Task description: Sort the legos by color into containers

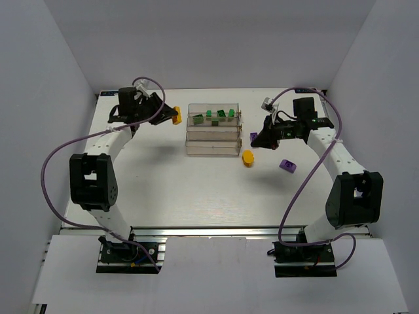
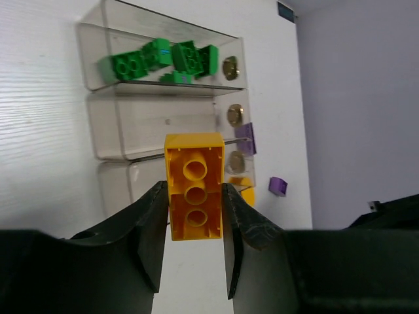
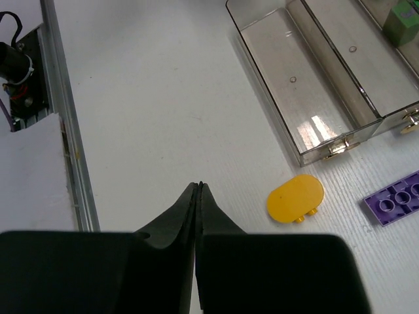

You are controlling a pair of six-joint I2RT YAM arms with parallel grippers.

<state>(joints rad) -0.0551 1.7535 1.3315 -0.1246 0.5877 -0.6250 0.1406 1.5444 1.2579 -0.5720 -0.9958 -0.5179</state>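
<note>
The containers (image 1: 213, 129), three clear narrow bins joined in one block, sit in the far middle of the worktop (image 1: 196, 190). The bin nearest the far edge holds several green bricks (image 1: 215, 115). The left fingers (image 2: 152, 219) are clamped on an orange-yellow brick (image 2: 194, 186), one finger on each long side, with its hollow underside facing the wrist camera. In the top view that brick is just beside the left end of the block, level with the far bin.

The right fingers (image 3: 198, 196) are pressed together with nothing between them. They are near the right end of the block, over bare worktop. A rounded yellow piece (image 3: 295, 197) lies flat on the worktop just off the block's near right corner. A flat purple plate (image 3: 396, 197) lies close by the block's right end. A small purple brick (image 1: 287, 165) rests further toward the right edge, apart from both pieces.
</note>
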